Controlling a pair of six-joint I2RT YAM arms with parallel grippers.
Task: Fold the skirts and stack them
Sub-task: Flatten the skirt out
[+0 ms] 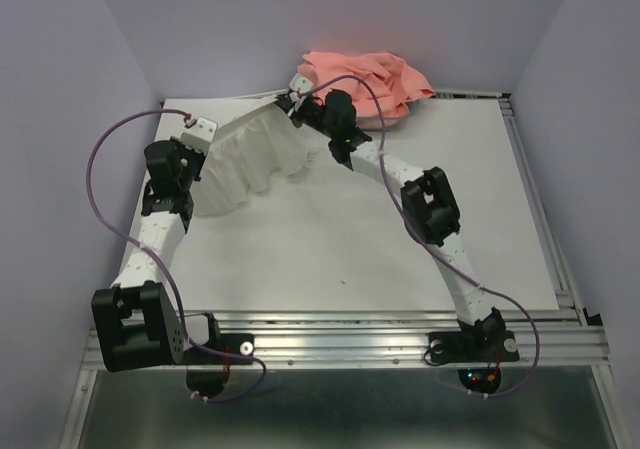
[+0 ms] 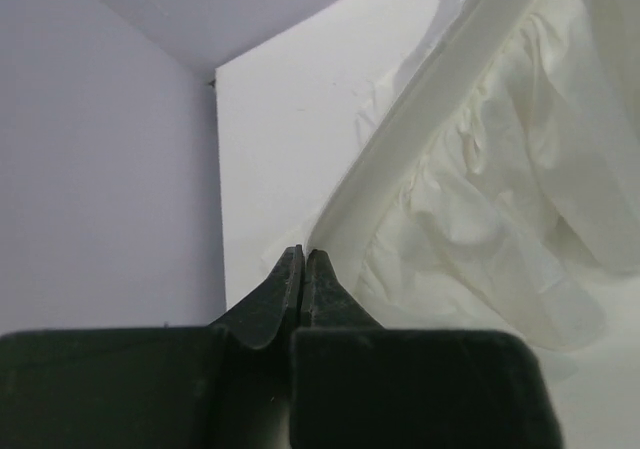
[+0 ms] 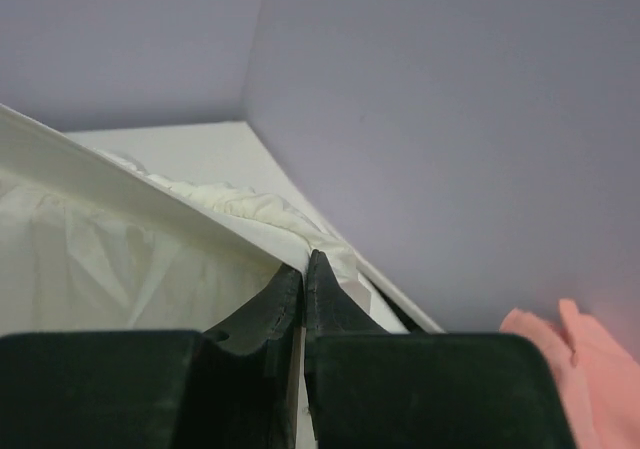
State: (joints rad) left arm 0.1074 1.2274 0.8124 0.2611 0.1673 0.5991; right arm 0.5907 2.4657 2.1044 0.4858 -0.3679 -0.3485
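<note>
Where the white skirt (image 1: 255, 159) hangs at the table's (image 1: 400, 229) far left, its waistband (image 1: 245, 117) stretches left to right, with the hem trailing nearward. Left gripper (image 1: 203, 125) and right gripper (image 1: 291, 103) each clench one waistband end. Both arms reach far, the right slanting leftward. Pink skirt (image 1: 365, 81) lies heaped behind.

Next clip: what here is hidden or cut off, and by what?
Top view: pink skirt, near edge hidden by the right arm.
Top view: white skirt, left end hidden behind the left arm.
Right wrist view: pink skirt cut off at the bottom right corner.
Left wrist view: white skirt cut off by the right edge.
</note>
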